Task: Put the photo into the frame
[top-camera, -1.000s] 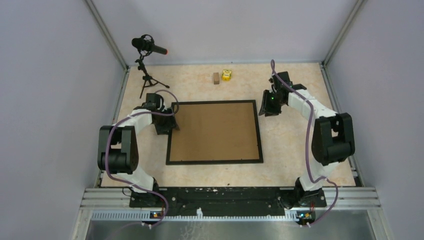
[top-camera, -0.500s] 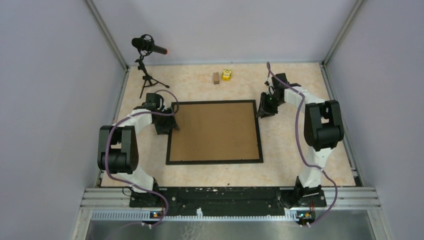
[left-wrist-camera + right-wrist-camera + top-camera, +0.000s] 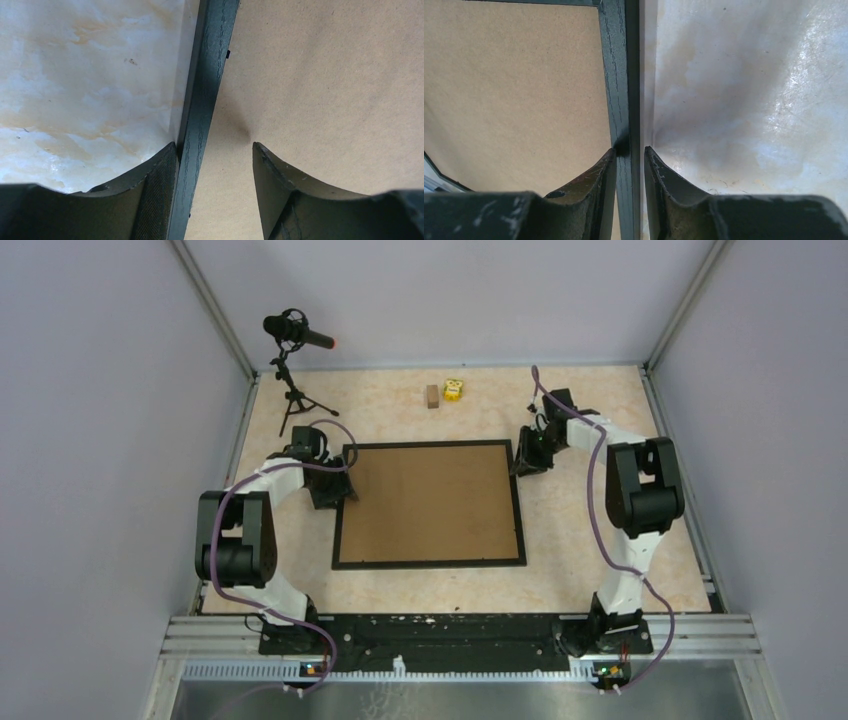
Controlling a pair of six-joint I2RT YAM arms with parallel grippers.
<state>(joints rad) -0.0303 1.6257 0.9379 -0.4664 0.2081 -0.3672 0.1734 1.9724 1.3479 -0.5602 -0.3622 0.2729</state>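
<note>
The black frame (image 3: 430, 564) lies flat mid-table, back up, filled by a brown backing board (image 3: 430, 502). The photo is hidden. My left gripper (image 3: 335, 490) is open astride the left rail. In the left wrist view (image 3: 214, 145) one finger (image 3: 155, 185) rests against the rail's (image 3: 207, 75) outer side, and the other hangs over the board, well apart. My right gripper (image 3: 525, 462) sits at the right rail near the far right corner. In the right wrist view (image 3: 629, 148) one finger is on top of that rail (image 3: 619, 75), the other beyond its outer side.
A microphone on a tripod (image 3: 295, 335) stands at the far left corner. A small brown block (image 3: 432, 396) and a yellow object (image 3: 454, 390) lie near the back edge. Grey walls enclose the table on three sides.
My right arm has come down onto the frame's right rail and its jaws have narrowed. The left arm and the frame have not moved.
</note>
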